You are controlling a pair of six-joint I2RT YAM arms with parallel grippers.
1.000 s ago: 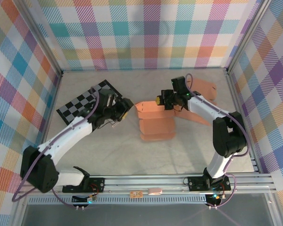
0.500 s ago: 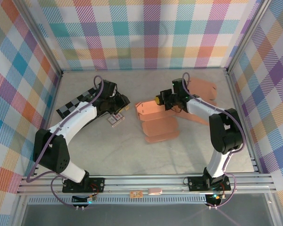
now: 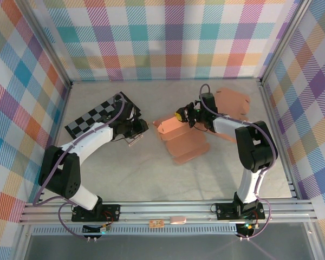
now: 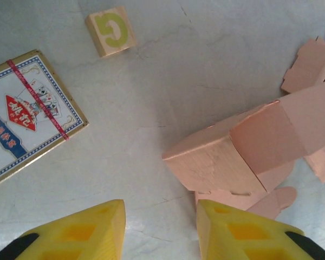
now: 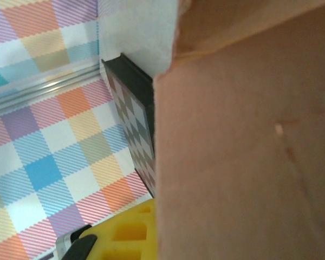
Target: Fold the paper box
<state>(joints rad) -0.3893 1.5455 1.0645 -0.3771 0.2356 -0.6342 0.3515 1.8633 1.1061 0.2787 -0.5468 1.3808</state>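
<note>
The salmon paper box (image 3: 183,140) lies partly folded in the middle of the table, flaps spread toward me. My right gripper (image 3: 182,115) is shut on its far upper panel; in the right wrist view that panel (image 5: 244,151) presses against one yellow finger (image 5: 124,234) and hides the other. My left gripper (image 3: 140,126) hovers just left of the box, open and holding nothing. From the left wrist its gripper (image 4: 160,216) points at bare table, with the box's raised end wall (image 4: 216,162) just ahead on the right.
A pack of playing cards (image 3: 134,141) lies under the left gripper, also seen as the pack (image 4: 27,116) from the left wrist. A lettered wooden block (image 4: 110,31) sits beyond it. A checkerboard (image 3: 100,115) lies at back left, another flat paper piece (image 3: 233,103) at back right.
The right gripper has pulled the box's top leftward and the box has swung, its near flaps drifting right. The left arm has shifted and its jaws have narrowed.
</note>
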